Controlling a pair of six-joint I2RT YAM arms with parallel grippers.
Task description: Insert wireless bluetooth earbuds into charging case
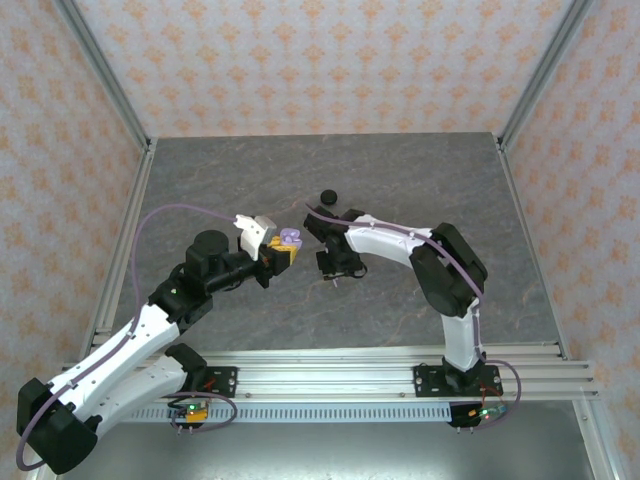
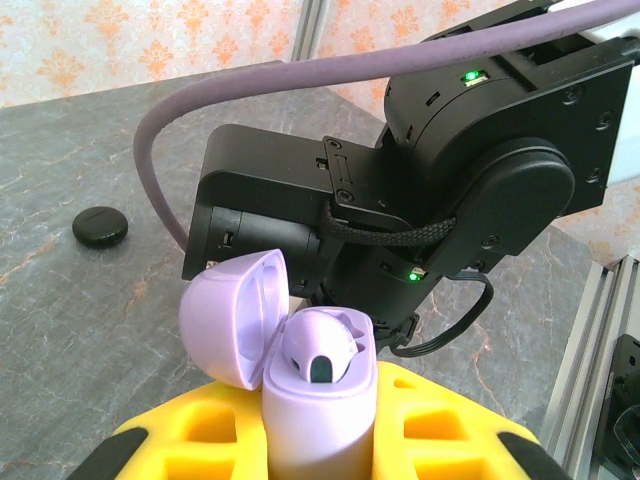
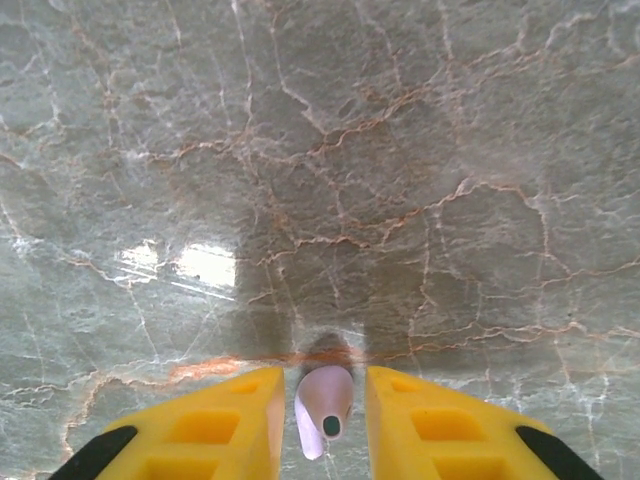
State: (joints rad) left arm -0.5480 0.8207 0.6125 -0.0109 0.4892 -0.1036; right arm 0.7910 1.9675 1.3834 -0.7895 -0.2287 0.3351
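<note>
Squarely between right tool (image 3: 322, 385) fingers: earbud (image 3: 326, 405)

Table: a grey, stone-patterned top (image 1: 400, 180) veined with pale and rust-coloured lines. It is mostly matte, with one bright patch of glare in the right wrist view.
Black puck (image 1: 328, 197): round and flat, lying alone on the far middle of the top, well apart from the rails.
Rails: aluminium rails (image 1: 330, 365) run side to side along the near edge.
Arm bases: the left arm base (image 1: 215, 380) and the right arm base (image 1: 455, 378) are bolted to the rails, well apart.
Lilac earbud (image 3: 323, 400): low at the surface with a dark shadow at its far end. It rests on the table.
</note>
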